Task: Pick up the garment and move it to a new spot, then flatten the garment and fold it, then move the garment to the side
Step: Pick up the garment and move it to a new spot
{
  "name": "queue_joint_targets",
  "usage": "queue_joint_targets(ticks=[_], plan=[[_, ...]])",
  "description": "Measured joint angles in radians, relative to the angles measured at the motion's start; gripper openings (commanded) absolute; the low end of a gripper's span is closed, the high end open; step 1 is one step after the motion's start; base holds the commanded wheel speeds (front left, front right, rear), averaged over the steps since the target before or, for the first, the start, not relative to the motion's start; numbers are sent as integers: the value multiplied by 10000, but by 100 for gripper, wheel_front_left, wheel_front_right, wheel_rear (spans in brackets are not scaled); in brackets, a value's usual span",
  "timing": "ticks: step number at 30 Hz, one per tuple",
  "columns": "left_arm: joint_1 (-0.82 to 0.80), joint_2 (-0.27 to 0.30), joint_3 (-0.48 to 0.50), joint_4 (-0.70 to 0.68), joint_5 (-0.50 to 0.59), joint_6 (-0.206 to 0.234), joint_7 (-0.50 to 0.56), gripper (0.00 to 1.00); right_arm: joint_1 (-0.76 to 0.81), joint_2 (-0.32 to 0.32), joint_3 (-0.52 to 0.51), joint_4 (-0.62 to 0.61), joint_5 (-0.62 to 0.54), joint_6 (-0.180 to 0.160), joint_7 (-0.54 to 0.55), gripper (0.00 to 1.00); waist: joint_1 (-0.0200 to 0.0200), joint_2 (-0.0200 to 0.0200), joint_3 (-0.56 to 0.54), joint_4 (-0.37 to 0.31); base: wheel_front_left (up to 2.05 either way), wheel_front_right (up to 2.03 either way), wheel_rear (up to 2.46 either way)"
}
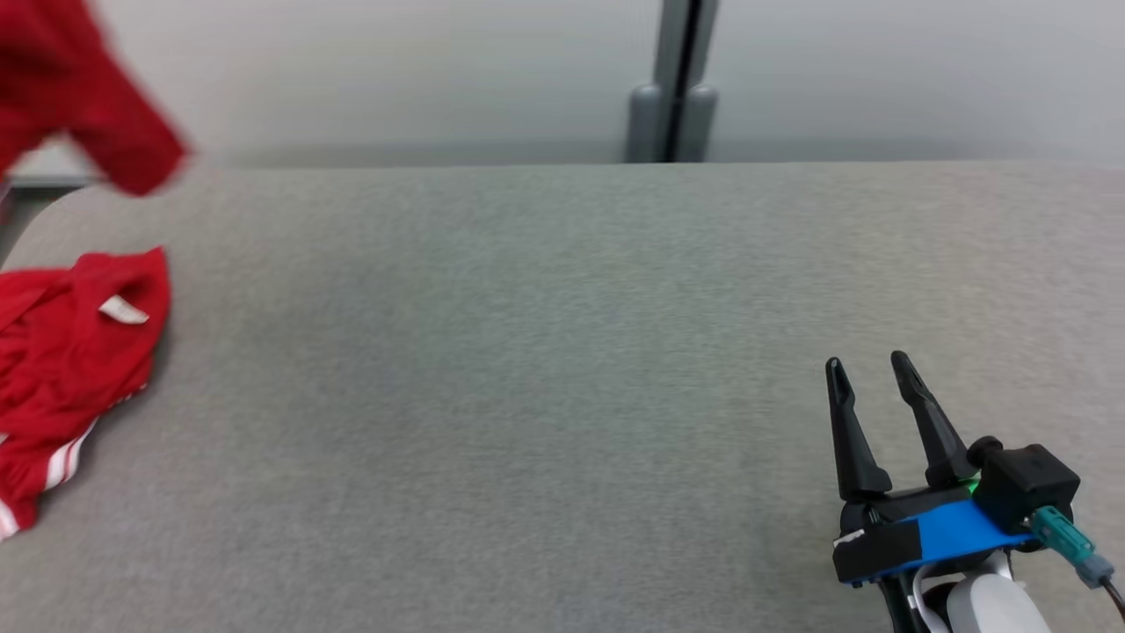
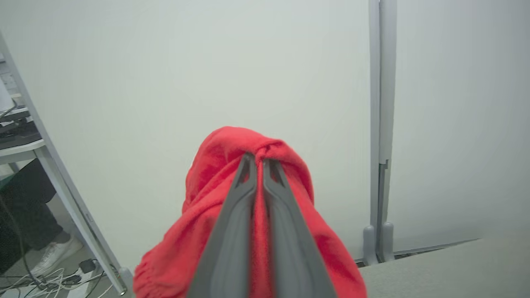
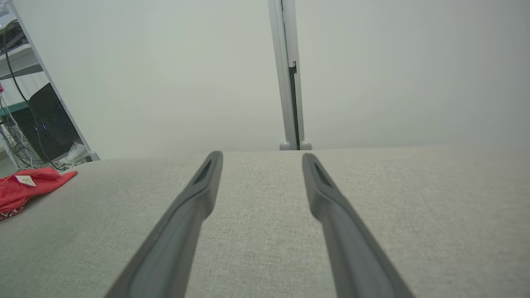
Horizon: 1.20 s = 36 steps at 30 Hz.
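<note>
Left gripper (image 2: pixel 259 162), fingers pressed together on a bunched fold of the red garment (image 2: pixel 207 194), which drapes downward; pale wall panel (image 2: pixel 207 62) behind, grey table (image 2: pixel 447 269) at lower right.

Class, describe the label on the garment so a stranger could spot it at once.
Start at the wide grey table and go to its left edge, where a red garment lies crumpled. Near the heap's top sits the label, a small white patch. Unlike the white stripes lower down, it is one short tab, not long lines.
</note>
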Motion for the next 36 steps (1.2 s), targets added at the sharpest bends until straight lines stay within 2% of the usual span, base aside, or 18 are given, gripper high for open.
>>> queue_joint_targets(ticks=[7,13,20,27,28,29,30,36], plan=[[-238,-640,-1177,-1045,-577,-6,339,0,38,-2,31,13,196,0,-86,100,1,0,-213,-1277,0,0,0],[211,-1225,-2125,-1189,-805,-21,23,0,22,-4,186,-31,445,0,-105,100,3,0,-52,-2353,0,0,0],[1925,-2084,-3183,128,-874,-21,-995,0,-15,-2,376,0,746,0,-119,100,3,0,255,-3277,0,0,0],[3349,-3014,-4418,2155,-234,-15,-2276,0,-61,0,407,-105,823,0,-121,100,4,0,461,-3580,0,0,0],[3516,-3150,-4554,2410,-130,8,-2466,30,-73,0,410,-113,823,0,-121,100,4,0,468,-3585,0,0,0],[3625,-3252,-4707,2608,48,12,-2675,72,-75,0,403,-113,825,0,-123,100,4,0,473,-3582,0,0,0],[3675,-3371,-4786,2803,144,54,-2872,100,-72,0,399,-111,830,0,-123,100,4,0,467,-3559,0,0,0],[3924,-3958,-4690,3078,337,487,-4558,100,-15,0,349,-38,752,0,-127,100,4,0,219,-3171,0,0,0]])
